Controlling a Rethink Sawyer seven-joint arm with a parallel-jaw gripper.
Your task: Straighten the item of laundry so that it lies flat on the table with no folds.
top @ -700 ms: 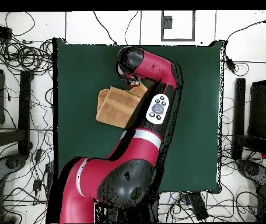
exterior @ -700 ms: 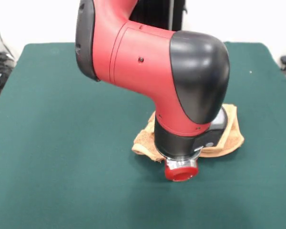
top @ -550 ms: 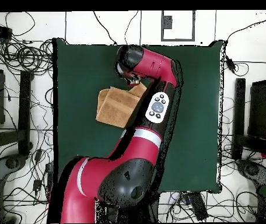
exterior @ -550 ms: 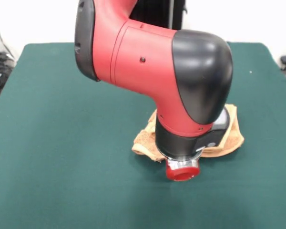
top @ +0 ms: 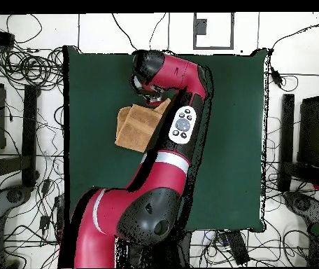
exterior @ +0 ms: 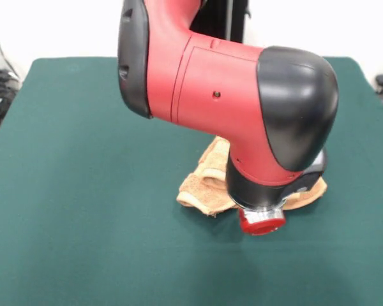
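Looking through the front view first, I see the terry-cloth towel (exterior: 204, 185) bunched in a lumpy heap just right of centre on the green table (exterior: 83, 191), most of it hidden behind the arm's wrist (exterior: 268, 185). Its left part shows a rolled fold and a lighter hem edge along the bottom. The red cap (exterior: 262, 222) at the wrist's lower end hangs in front of the heap's lower edge. I cannot see the gripper itself here, so I cannot tell whether it is wide, narrow or holding cloth.

From overhead, the towel (top: 138, 127) sits in the upper-left part of the table (top: 232, 140), folded over into a compact block with a raised flap pointing toward the upper right. The arm (top: 180, 122) crosses its right side, and the wrist end lies at the top of the heap, hiding whatever the tool is doing.

I judge the towel to be light, soft and limp, with a grippy pile that should drag on the felt instead of sliding. I would take it at a free corner or the hem, not the thick middle.
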